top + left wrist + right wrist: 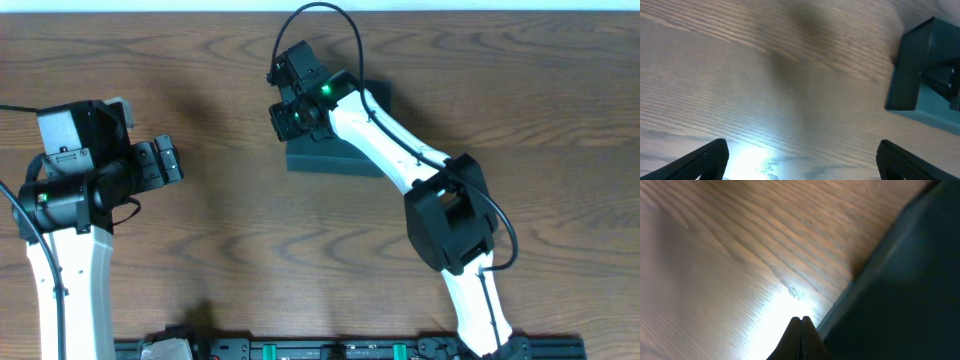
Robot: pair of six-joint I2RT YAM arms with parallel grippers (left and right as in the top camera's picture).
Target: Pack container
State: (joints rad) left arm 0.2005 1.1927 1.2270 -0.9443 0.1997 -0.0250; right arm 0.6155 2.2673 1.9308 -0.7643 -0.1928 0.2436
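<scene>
Wood-grain surface (230,250) is stretching open between the two arms. At its left side the left arm (70,190) is hovering, left jaws spread wide and holding nothing. Right of centre, toward the far edge, the dark teal container (318,158) is sitting under the outstretched right arm (385,135), whose right jaws are pinching fully shut on nothing, tips pointing down just beside the container's edge.

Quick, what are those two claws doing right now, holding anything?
Left gripper: open, holding nothing.
Right gripper: closed, holding nothing, tips beside the container edge.
</scene>
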